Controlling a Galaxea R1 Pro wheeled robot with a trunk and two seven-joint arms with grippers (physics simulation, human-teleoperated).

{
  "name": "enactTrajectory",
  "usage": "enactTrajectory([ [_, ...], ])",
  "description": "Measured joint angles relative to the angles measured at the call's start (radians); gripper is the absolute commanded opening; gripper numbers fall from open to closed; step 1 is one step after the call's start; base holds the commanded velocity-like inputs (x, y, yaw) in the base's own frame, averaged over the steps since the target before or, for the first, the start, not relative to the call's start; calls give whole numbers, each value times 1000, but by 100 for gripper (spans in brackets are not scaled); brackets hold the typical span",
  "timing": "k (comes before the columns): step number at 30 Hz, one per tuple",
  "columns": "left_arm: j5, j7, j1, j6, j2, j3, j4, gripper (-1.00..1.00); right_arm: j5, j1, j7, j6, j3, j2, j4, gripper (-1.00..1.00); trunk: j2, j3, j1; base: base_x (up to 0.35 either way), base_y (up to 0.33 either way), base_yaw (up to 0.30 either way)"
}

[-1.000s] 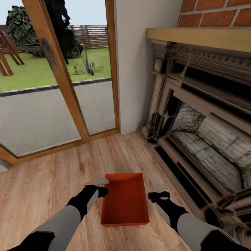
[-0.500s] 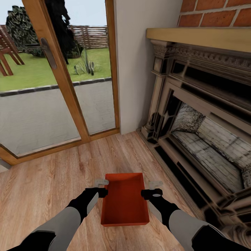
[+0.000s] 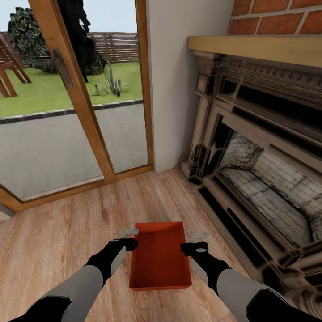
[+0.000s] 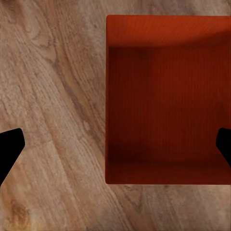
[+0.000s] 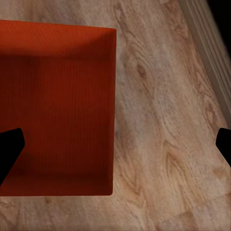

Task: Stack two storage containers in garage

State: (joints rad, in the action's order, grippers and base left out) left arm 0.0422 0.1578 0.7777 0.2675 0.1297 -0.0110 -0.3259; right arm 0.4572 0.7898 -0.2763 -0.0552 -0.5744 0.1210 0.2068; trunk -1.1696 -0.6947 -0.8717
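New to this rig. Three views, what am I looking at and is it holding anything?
It's a simulated two-armed robot. The head view looks down over both arms: an orange-red container sits on the wood-plank floor, with a fireplace and glass doors nearby. The left gripper and right gripper each straddle a long side wall, jaws open. The two wrist views look down along the fingers: the dark tips at the edges, one inside the container, one outside. Nothing is held yet.
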Motion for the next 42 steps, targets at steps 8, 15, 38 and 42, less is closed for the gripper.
enactTrajectory([
  [8,-2,0,0,1,0,-1,0,100,0,0,0,4,0,1,0,100,0,0,0,0,0,0],
  [15,-7,2,0,4,2,-7,-2,100,-3,0,0,9,-1,0,0,100,0,0,0,0,0,0],
  [38,-6,55,0,8,4,-5,-2,100,1,0,-1,3,-2,-1,-1,100,-105,-47,-57,0,0,0],
  [42,-7,59,0,6,5,-3,-3,100,2,0,-1,1,-3,-2,-4,100,-119,-53,-65,0,0,0],
])
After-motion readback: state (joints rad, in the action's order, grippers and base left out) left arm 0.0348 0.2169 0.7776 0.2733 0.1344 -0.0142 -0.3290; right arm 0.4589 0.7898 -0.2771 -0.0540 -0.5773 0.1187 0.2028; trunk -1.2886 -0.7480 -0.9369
